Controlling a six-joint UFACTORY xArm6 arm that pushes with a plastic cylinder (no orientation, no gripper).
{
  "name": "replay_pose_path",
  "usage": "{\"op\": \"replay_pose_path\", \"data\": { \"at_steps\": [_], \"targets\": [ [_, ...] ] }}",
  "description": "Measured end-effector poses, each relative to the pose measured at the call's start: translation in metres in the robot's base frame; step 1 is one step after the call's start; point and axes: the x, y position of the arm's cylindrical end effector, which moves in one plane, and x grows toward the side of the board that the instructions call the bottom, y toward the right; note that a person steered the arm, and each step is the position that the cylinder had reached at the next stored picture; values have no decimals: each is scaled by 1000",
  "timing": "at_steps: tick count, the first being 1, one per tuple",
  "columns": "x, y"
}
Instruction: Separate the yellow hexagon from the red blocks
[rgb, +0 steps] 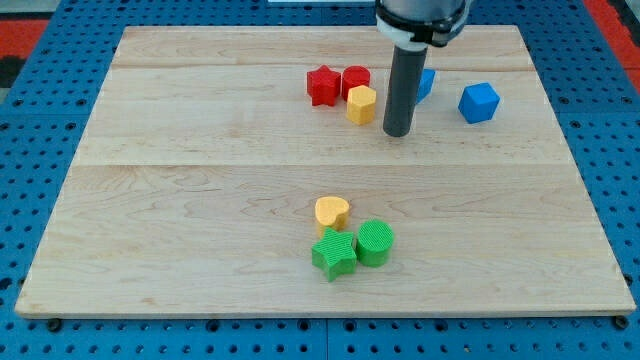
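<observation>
light wooden board (200, 200) sitting on blue pegboard (40, 120), carrying: red star (322, 85), red cylinder (355, 79), yellow hexagon (361, 104) touching; two blue blocks (479, 102) top right; yellow heart (332, 212), green star (334, 253), green cylinder (375, 242) clustering low.

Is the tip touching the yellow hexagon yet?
No. My tip stands apart at the view's right of the yellow hexagon, which sits against the red blocks.

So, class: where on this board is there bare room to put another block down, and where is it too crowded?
The board is bare across the view's left half, and in the band between the yellow hexagon and the yellow heart. It is crowded at the top centre: red blocks, hexagon, my tip, blue blocks. The green blocks crowd the bottom centre.
</observation>
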Motion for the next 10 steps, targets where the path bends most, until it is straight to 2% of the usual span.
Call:
{"op": "replay_pose_path", "data": {
  "at_steps": [1,5,10],
  "targets": [
    [-20,0],
    [-29,-28],
    [-34,-172]
  ]
}}
